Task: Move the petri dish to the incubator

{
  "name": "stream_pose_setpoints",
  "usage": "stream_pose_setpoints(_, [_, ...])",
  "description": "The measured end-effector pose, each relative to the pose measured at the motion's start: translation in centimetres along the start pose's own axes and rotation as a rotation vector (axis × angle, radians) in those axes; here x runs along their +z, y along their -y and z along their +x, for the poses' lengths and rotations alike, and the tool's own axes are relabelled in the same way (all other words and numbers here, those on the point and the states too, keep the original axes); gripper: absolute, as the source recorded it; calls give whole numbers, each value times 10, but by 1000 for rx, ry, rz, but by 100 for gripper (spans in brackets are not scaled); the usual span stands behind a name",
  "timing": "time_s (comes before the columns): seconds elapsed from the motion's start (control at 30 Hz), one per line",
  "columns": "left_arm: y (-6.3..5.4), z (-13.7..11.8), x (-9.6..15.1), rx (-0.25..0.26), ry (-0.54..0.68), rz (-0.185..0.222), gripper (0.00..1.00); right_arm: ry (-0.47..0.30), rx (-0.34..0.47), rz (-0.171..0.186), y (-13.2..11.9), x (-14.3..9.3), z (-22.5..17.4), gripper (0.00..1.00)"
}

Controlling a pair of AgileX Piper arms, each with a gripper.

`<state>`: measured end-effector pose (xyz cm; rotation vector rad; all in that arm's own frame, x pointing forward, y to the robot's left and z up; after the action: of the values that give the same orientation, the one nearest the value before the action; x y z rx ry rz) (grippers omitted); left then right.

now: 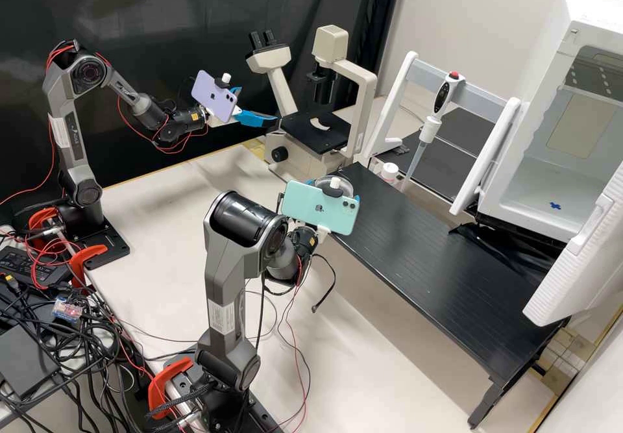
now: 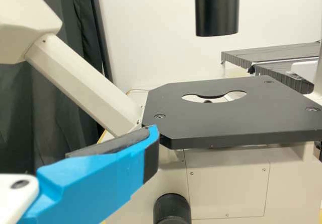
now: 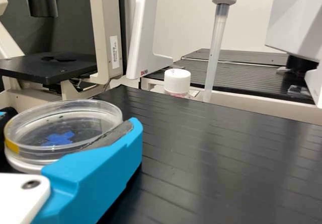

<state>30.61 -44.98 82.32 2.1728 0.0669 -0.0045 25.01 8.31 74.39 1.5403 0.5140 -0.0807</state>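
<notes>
One petri dish (image 3: 55, 128) is clamped in the R gripper (image 1: 334, 188) near the black stand (image 1: 428, 245); L gripper (image 1: 258, 105) has fingers apart, holding nothing. Prob. mid-transfer; next, carry it level past the door (image 1: 577, 258) into the incubator (image 1: 535, 176) ASAP.

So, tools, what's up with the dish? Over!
Right tool gripping dish. Left tool open, by microscope. Incubator door open; pipette stand may crowd path.

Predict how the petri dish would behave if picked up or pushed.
The petri dish is probably stiff, since its clear wall looks undented in the right gripper. Its smooth, curved side might slip or turn. Being wide and low, it seems unlikely to tip if pushed.
</notes>
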Motion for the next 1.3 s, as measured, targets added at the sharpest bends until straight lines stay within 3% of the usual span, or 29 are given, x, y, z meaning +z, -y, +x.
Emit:
stream_pose_setpoints(0.83, [0,0,0,0,0,0,100,11,34,-15,-12,-1,-1,0])
stream_pose_setpoints(1.03, [0,0,0,0,0,0,100,73,127,-22,-39,8,-19,0])
stream_pose_setpoints(1.3, [0,0,0,0,0,0,100,112,321,8,-90,31,-50,0])
